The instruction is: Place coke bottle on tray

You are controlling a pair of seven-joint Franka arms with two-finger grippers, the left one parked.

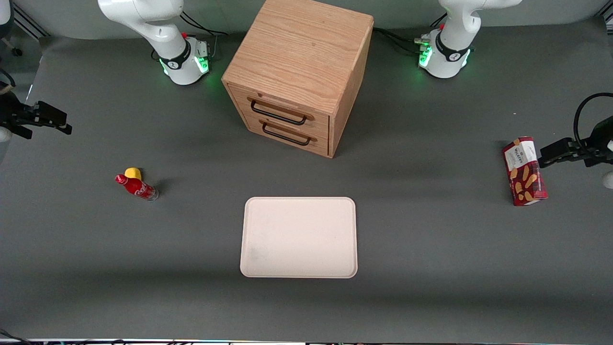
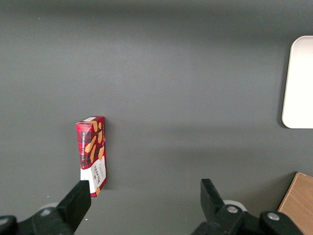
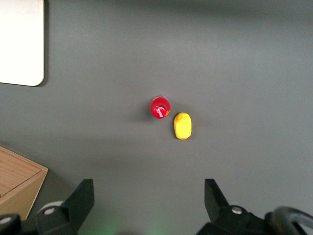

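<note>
The gripper (image 3: 146, 200) hangs wide open and empty above the upright coke bottle (image 1: 136, 187), which stands beside a yellow object (image 1: 133, 172), apart from the tray (image 1: 299, 237).

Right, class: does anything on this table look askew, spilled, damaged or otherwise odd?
Nothing stands out. The small red-capped coke bottle stands upright beside a yellow object, the cream-pink rectangular tray lies flat, and the open gripper hangs above the bottle.

White arm (image 1: 143, 19) with green-lit base; black gripper (image 1: 45, 120) with fingers apart
</note>
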